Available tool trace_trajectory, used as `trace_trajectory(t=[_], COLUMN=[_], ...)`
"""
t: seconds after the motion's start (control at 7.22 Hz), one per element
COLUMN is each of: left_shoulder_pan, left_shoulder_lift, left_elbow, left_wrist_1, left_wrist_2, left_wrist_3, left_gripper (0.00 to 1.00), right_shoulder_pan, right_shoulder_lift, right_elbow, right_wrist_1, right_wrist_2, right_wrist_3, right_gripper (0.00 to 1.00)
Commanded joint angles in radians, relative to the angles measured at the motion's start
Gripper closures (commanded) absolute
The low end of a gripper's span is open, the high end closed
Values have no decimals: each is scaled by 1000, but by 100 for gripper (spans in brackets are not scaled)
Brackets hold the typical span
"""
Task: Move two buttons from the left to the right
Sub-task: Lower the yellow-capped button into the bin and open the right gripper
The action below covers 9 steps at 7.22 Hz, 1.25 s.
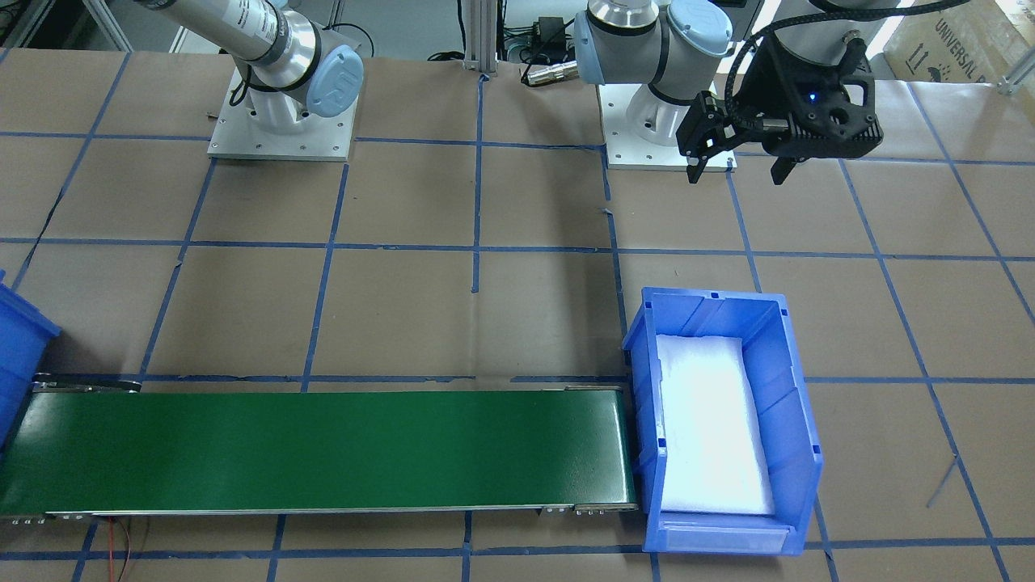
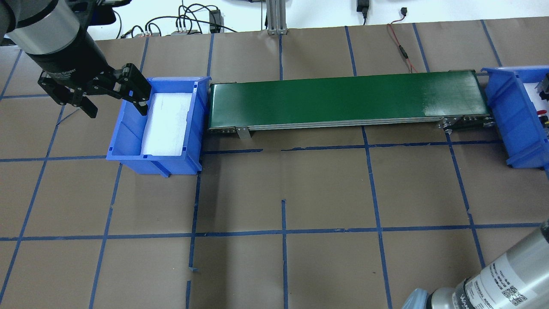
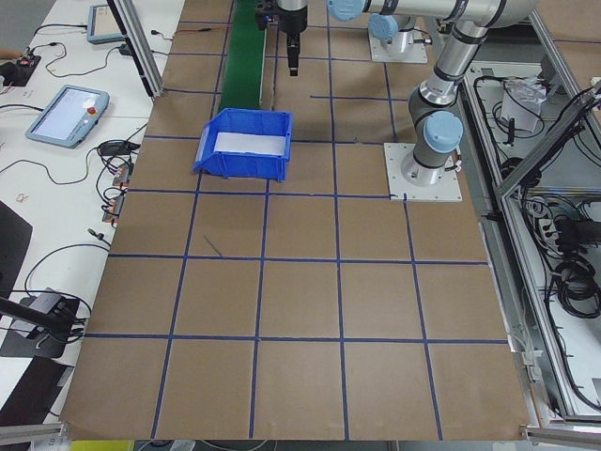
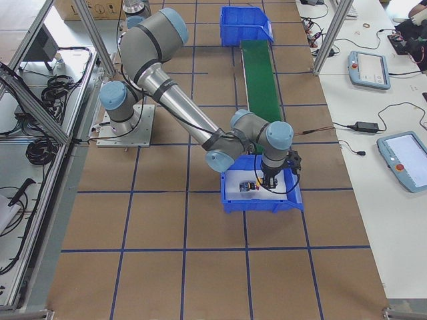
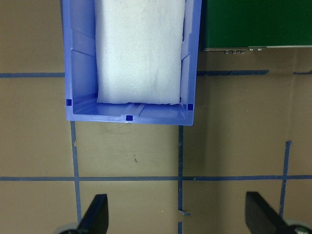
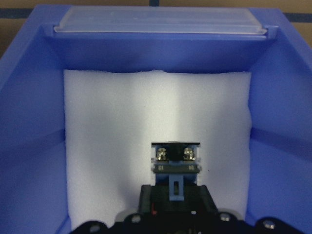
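The right gripper (image 6: 175, 195) is, seemingly, clamping a button (image 6: 175, 157) low over the foam (image 6: 107, 146) in the right bin (image 6: 29, 122), its long axis pointing ahead. The left gripper (image 5: 176, 199) is hovering wide open by the left bin (image 2: 128, 128), well apart.

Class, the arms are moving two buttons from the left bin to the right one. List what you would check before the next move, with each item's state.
1. Left bin holds no button: ok, only white foam shows.
2. Conveyor belt carries nothing: ok.
3. Left gripper open, outside the left bin: ok.
4. Right gripper has hold of the button: ok.
5. Both buttons in right bin: cannot tell; one shows plainly.
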<state>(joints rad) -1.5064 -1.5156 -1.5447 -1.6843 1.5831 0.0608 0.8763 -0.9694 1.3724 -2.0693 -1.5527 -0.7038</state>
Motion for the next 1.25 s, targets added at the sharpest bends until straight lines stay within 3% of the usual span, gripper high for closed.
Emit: trace_trajectory(t=[0.0,1.11], left_shoulder_pan=[0,0], left_shoulder_lift=[0,0], left_elbow=[0,0], left_wrist_1=[0,0], left_wrist_2=[0,0], left_wrist_3=[1,1], left_gripper=[0,0], right_shoulder_pan=[3,4], right_shoulder_lift=[20,84], right_elbow=[-15,-35], right_wrist_1=[-3,-45], right_wrist_2=[19,33], right_wrist_3=[0,-11], right_gripper=[88,88])
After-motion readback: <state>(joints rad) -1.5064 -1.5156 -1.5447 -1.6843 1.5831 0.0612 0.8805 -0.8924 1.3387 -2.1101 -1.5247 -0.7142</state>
